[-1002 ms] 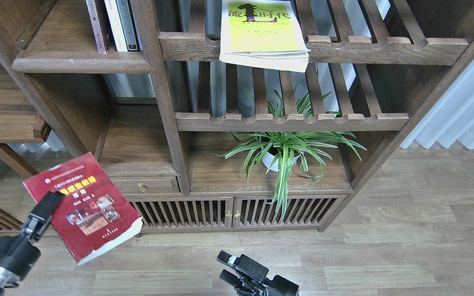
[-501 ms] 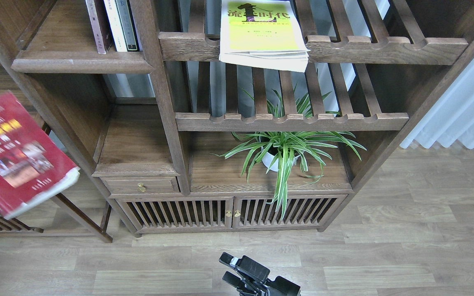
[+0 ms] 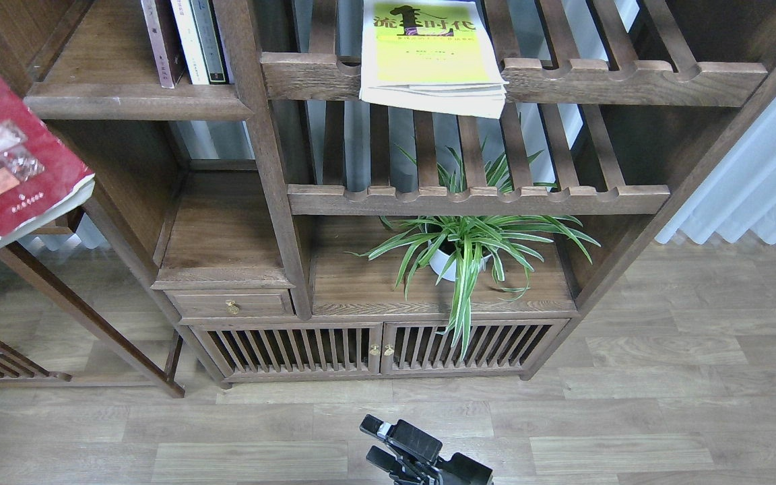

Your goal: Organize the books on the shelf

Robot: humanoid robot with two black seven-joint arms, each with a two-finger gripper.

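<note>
The bright red book point(image 3: 4, 145) hangs in the air at the far left, tilted and partly cut off by the view's edge. My left gripper is out of view, so what holds the book is hidden. The yellow-green book point(image 3: 428, 57) lies flat on the upper slatted rack point(image 3: 630, 77). The dark maroon book point(image 3: 161, 40) stands upright on the solid dark-brown shelf point(image 3: 132, 104) at the top left. My right gripper point(image 3: 380, 443) is low at the bottom centre above the floor, open and empty.
Thin white and dark-green volumes point(image 3: 199, 37) stand beside the maroon book. A potted spider plant point(image 3: 462, 249) sits under the lower slatted rack point(image 3: 475, 199). There is a drawer point(image 3: 230, 304), a slatted-door cabinet point(image 3: 374, 347), and a wooden table frame point(image 3: 85, 316) at left.
The red book has moved up and to the left, now partly out of the view. My left gripper, seen holding it one second ago, has left the view. The right gripper has barely moved.
</note>
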